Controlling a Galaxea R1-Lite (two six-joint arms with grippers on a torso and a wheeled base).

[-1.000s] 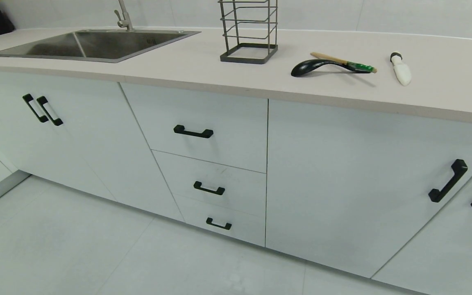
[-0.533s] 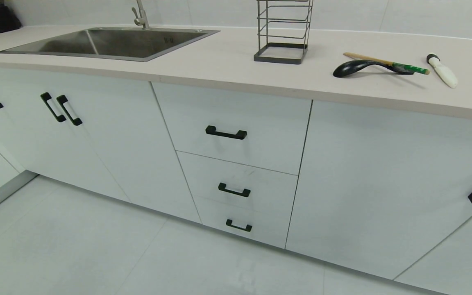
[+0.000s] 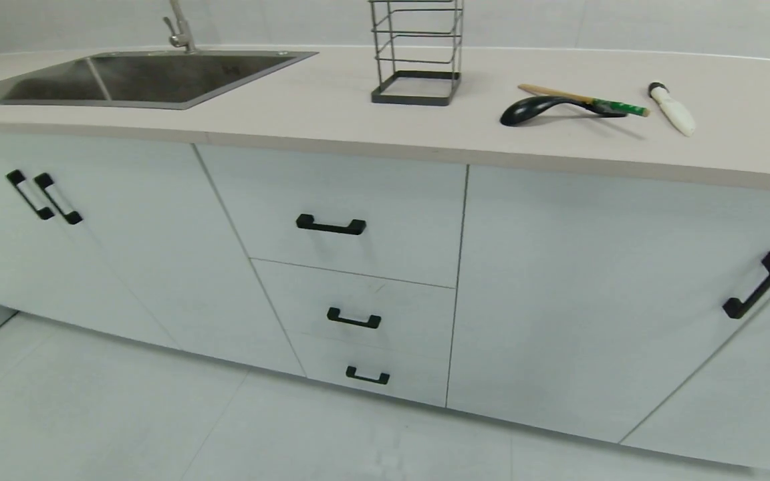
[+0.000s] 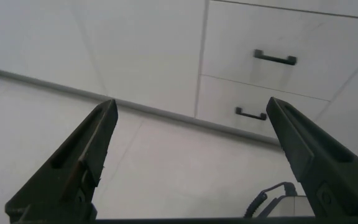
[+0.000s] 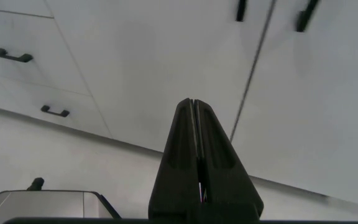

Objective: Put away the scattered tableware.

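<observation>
On the countertop [image 3: 358, 127], in the head view, lie a black spoon [image 3: 532, 109], a wooden stick with a green band [image 3: 585, 101] across its handle, and a white tool with a black cap [image 3: 674, 111] further right. A dark wire rack [image 3: 417, 53] stands upright left of them, its base bare. My left gripper [image 4: 191, 112] hangs open low down, facing the floor and the lower drawers [image 4: 272, 74]. My right gripper [image 5: 194, 109] is shut on nothing, facing white cabinet doors [image 5: 166, 68] just above the floor.
A steel sink [image 3: 124, 73] with a faucet [image 3: 178, 27] is set in the counter at the left. Three drawers with black handles [image 3: 330, 225] stack below the rack, with handled cabinet doors [image 3: 756, 284] to each side. Pale tiled floor [image 3: 158, 414] lies in front.
The head camera has swung, shifting the whole picture right and then back left. The utensils and rack keep their places on the counter.
</observation>
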